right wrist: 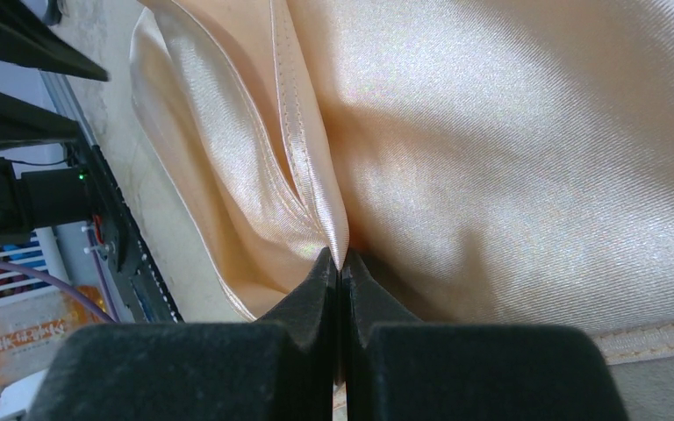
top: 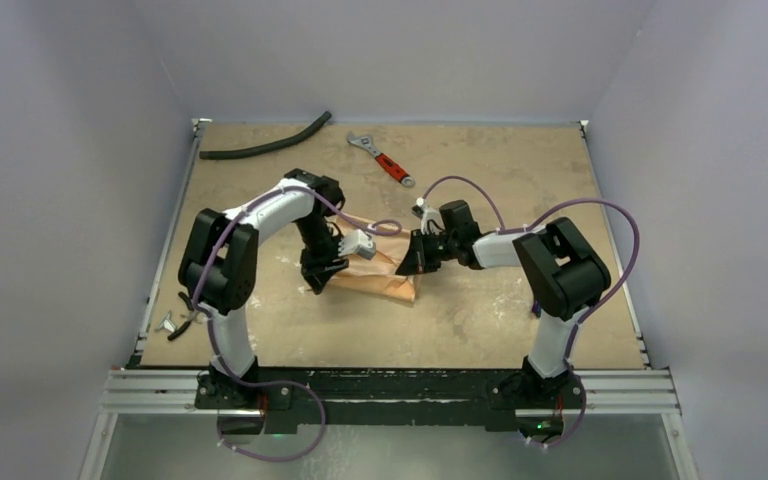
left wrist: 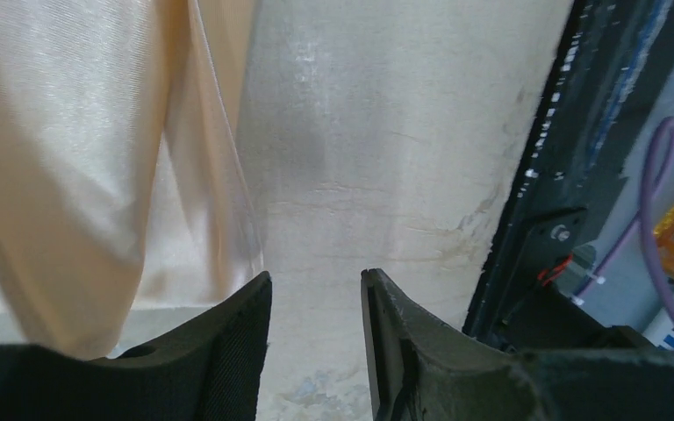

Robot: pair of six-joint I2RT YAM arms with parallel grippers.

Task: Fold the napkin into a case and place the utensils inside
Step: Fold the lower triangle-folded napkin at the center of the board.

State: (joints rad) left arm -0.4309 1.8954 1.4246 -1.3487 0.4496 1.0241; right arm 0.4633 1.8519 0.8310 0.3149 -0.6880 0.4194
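Note:
The peach-orange napkin (top: 380, 282) lies partly folded at the middle of the table, between both arms. My right gripper (right wrist: 340, 259) is shut on a raised hem fold of the napkin (right wrist: 491, 132); in the top view the right gripper (top: 407, 263) sits at the cloth's right edge. My left gripper (top: 318, 281) is at the cloth's left end. In the left wrist view the left gripper (left wrist: 316, 279) stands open over bare table, nothing between its fingers, with the napkin (left wrist: 79, 175) just to the left. The utensils (top: 178, 318) lie near the table's left edge, small and hard to make out.
A curved black hose (top: 265, 146) lies at the back left. A red-handled wrench (top: 384, 160) lies at the back middle. The black front rail (left wrist: 535, 175) and purple cables run close to the left gripper. Grey walls enclose the table.

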